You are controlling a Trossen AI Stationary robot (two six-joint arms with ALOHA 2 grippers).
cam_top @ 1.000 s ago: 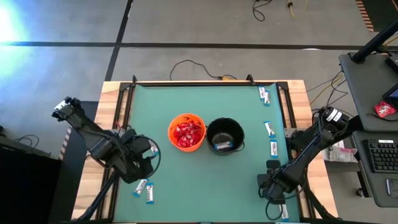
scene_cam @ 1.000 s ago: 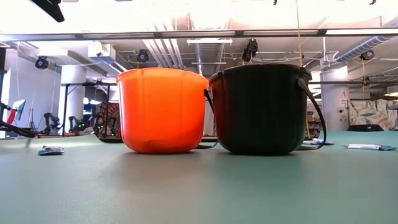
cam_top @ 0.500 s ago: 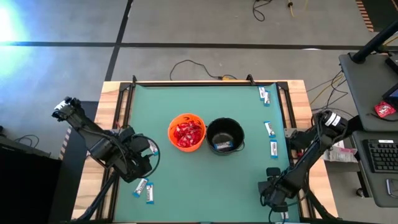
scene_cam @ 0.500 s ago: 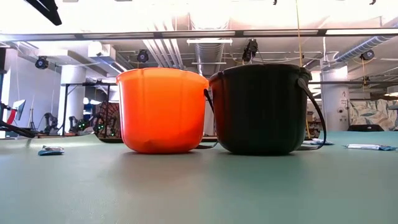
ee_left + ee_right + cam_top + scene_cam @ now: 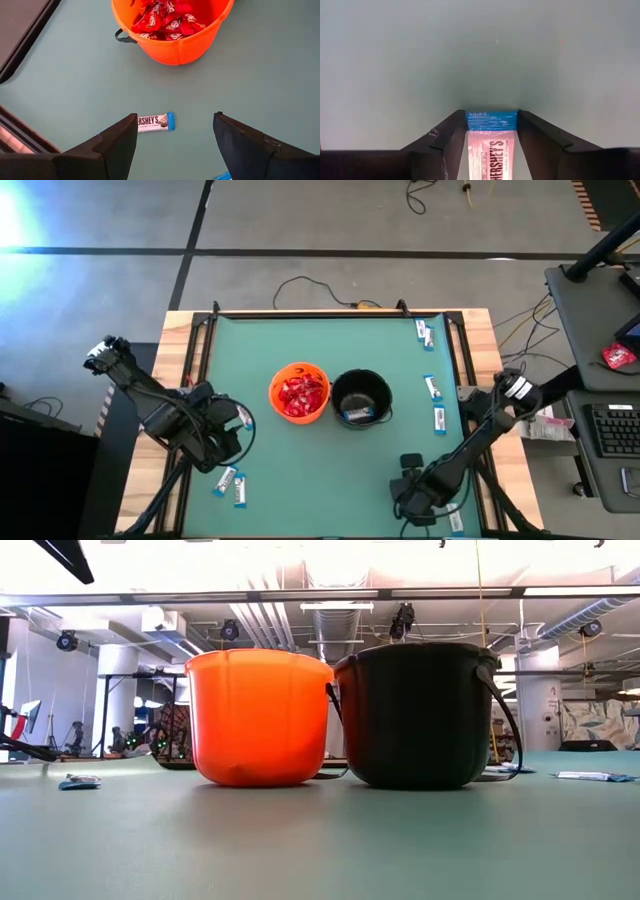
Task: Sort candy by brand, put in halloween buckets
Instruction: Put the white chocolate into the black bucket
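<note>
We see the right pincer (image 5: pixel 490 145) closed on a white-and-blue bar (image 5: pixel 490 150) near the desk's (image 5: pixel 300 340) front right corner. The left pincer (image 5: pixel 172 137) hangs wide open and empty above another bar (image 5: pixel 155 122). The orange bucket (image 5: pixel 300 392), full of red packets (image 5: pixel 162 17), touches the black bucket (image 5: pixel 361 399) mid-desk.

2 buckets (image 5: pixel 300 392) mid-table; bars on near mat
</note>
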